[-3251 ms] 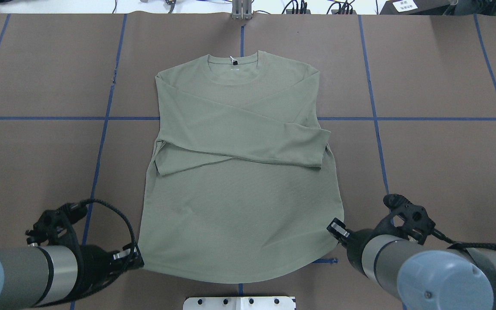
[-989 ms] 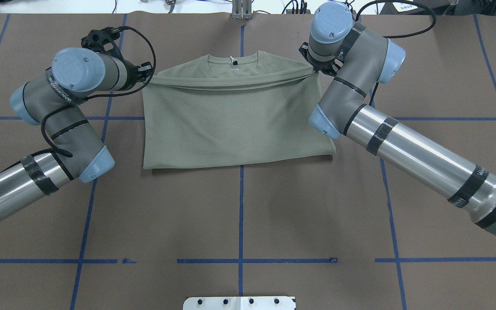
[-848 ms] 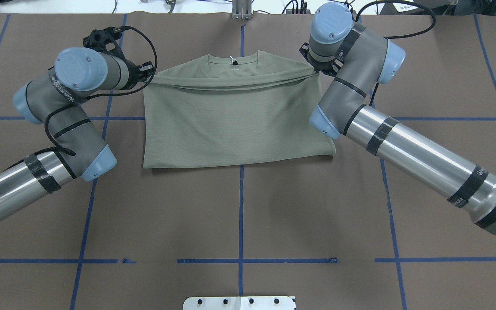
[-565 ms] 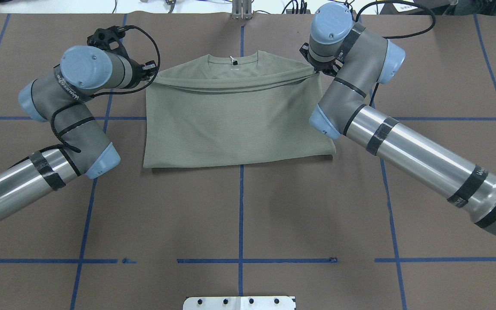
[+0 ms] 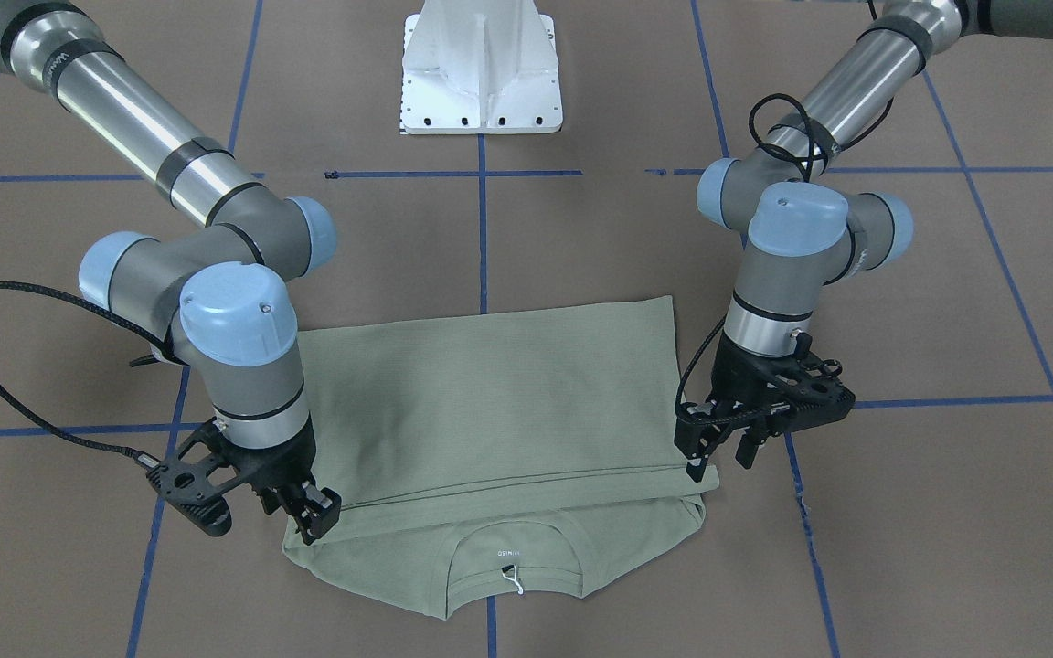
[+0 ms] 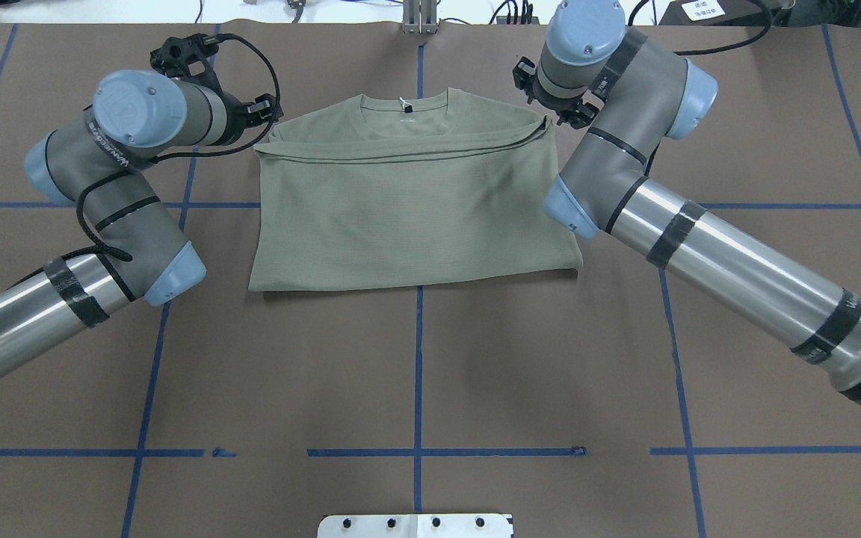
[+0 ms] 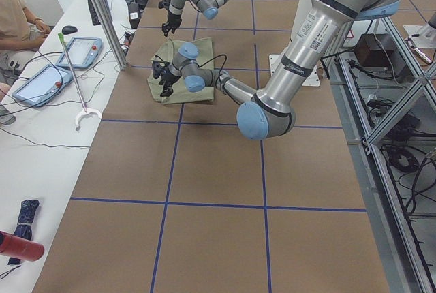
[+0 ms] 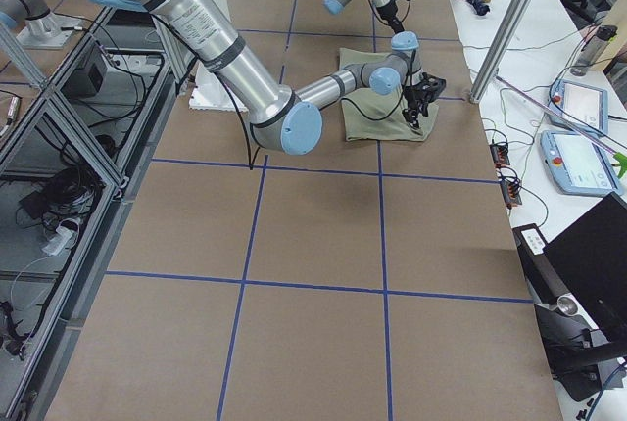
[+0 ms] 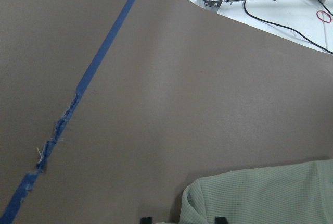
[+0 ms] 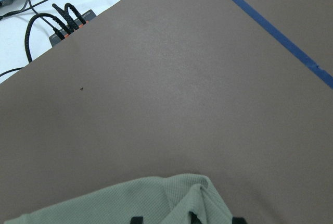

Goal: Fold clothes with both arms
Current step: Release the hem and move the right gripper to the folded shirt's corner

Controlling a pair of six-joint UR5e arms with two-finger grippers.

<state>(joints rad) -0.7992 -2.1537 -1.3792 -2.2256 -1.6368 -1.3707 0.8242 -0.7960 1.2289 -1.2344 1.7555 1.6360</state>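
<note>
The shirt lies on the table toward 12 o'clock of the table's middle. It is doubled over on itself, with its lower half laid up over the chest. The collar and white neck tag are left bare at the shirt's 12 o'clock edge.

The left pincer hangs just off the shirt's 10 o'clock corner. Its jaws are apart and hold nothing, and the hem there lies flat on the layer below. The right pincer sits at the 2 o'clock corner. In its wrist view the fingertips look spread, with a rumpled knob of cloth just ahead of them, so it seems to hold nothing too. The arm hides the contact itself in the overhead view.

This fold looks finished, and I judge that the arms next have to pull clear.

- **Snagging:** The right fingers are very near the loose knit. A sideways or early lift could catch a loop and peel the top layer back toward 6 o'clock.
- **Uneven hem:** The laid hem runs askew, sitting farther toward 12 o'clock at the 2 o'clock end than at the 10 o'clock end, and it puckers there. Another fold made over it would probably lock in a crooked edge.
- **Dragging:** A low pass by either pincer across the cloth could shift the whole stack.
</note>
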